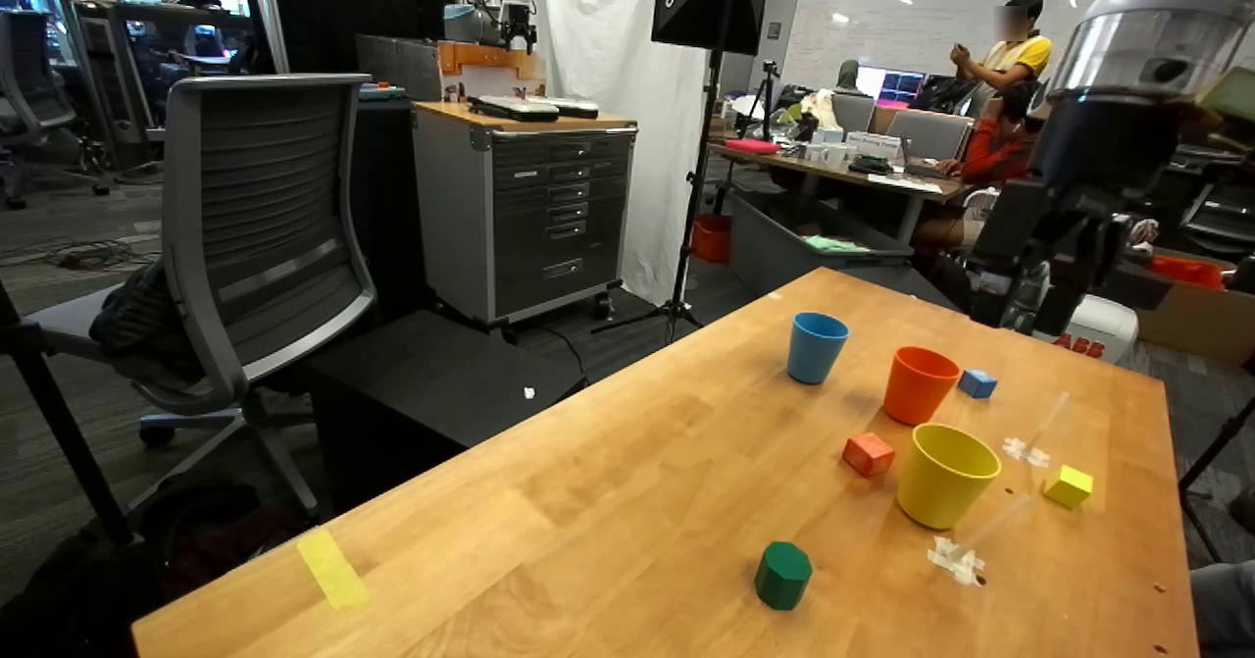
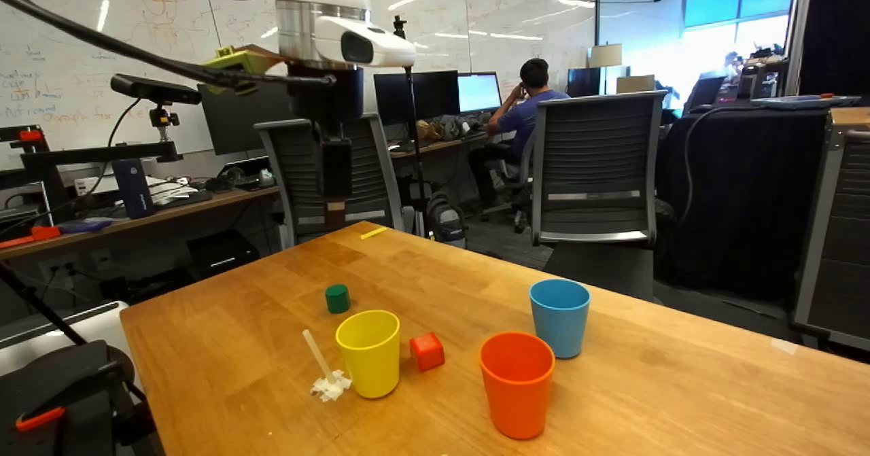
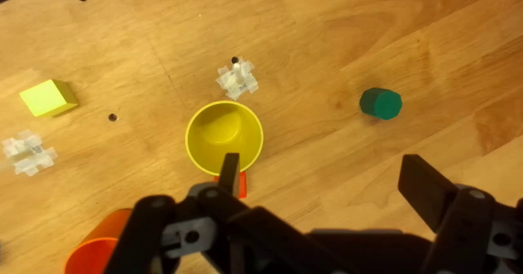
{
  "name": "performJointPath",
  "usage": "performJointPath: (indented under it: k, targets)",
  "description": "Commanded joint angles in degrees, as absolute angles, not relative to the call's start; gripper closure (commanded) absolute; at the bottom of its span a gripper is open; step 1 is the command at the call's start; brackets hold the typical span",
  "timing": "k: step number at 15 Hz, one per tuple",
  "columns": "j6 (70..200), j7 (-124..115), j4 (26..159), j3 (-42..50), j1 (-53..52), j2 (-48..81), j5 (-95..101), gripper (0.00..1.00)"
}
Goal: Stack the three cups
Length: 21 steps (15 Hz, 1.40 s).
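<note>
All three cups stand upright and apart on the wooden table. The blue cup (image 1: 816, 349) (image 2: 559, 319) shows in both exterior views; I cannot make it out in the wrist view. The orange-red cup (image 1: 918, 388) (image 2: 516, 395) stands between the blue and yellow cups; in the wrist view it is partly hidden (image 3: 92, 253) behind a finger. The yellow cup (image 1: 943, 481) (image 2: 370, 357) is open side up, and its inside shows in the wrist view (image 3: 224, 139). My gripper (image 1: 1020, 313) (image 2: 335, 218) (image 3: 320, 163) is open and empty, high above the table.
A red cube (image 1: 868, 454) lies close to the yellow cup. A green block (image 1: 782, 576), a yellow cube (image 1: 1069, 486) and a blue cube (image 1: 978, 383) lie around the cups. Thin clear sticks (image 2: 318, 355) rise from white tape patches near the yellow cup.
</note>
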<state>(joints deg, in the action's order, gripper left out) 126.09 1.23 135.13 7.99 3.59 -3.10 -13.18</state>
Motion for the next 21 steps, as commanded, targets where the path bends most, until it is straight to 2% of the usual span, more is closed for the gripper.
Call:
performJointPath:
  k: [1,21]
  targets:
    - [129.5,2.8,131.9,7.1,4.1,3.0,-15.5,0.0]
    - [135.4,3.4,125.8,4.5,5.7,20.7,-16.5,0.0]
